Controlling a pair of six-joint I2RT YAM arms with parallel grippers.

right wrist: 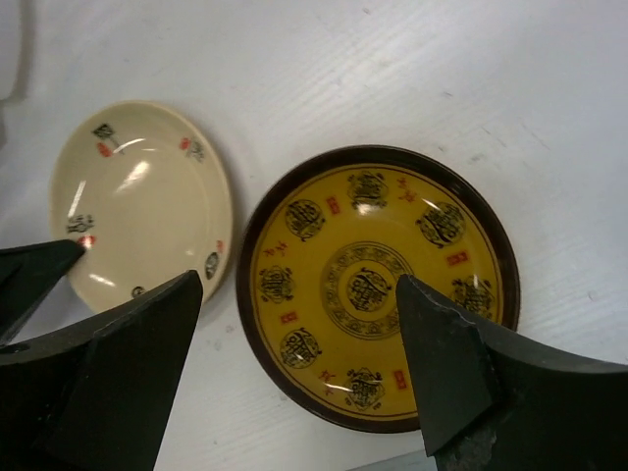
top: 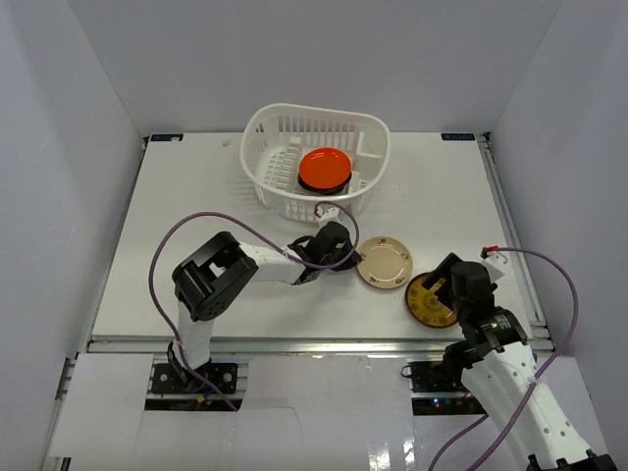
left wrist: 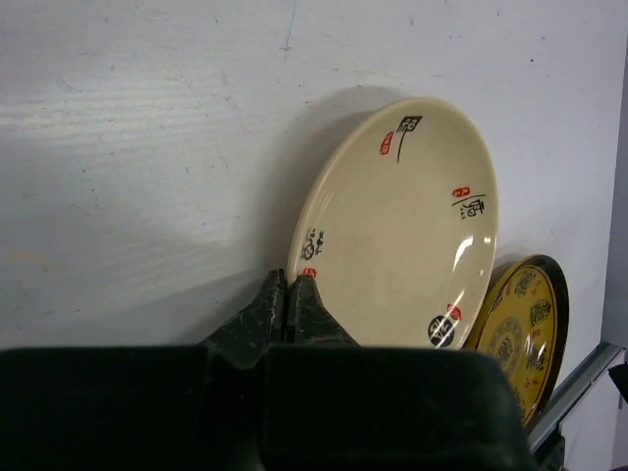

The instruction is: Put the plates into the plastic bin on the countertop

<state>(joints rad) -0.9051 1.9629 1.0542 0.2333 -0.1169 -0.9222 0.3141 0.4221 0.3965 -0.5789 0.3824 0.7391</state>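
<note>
A cream plate (top: 384,263) (left wrist: 402,226) (right wrist: 137,201) lies on the countertop (top: 196,216) in front of the plastic bin (top: 285,132). My left gripper (top: 345,257) (left wrist: 287,285) is shut on its left rim. Just to the right sits a yellow patterned plate (top: 427,302) (left wrist: 520,329) (right wrist: 378,285). My right gripper (top: 449,285) (right wrist: 299,285) hangs open above it, its fingers towards the back right of the plate. An orange plate (top: 324,167) rests inside the bin.
The bin stands at the back centre of the countertop. A metal rail (top: 294,343) runs along the front edge, close to the yellow plate. Purple cables (top: 172,235) loop from both arms. White walls enclose the table.
</note>
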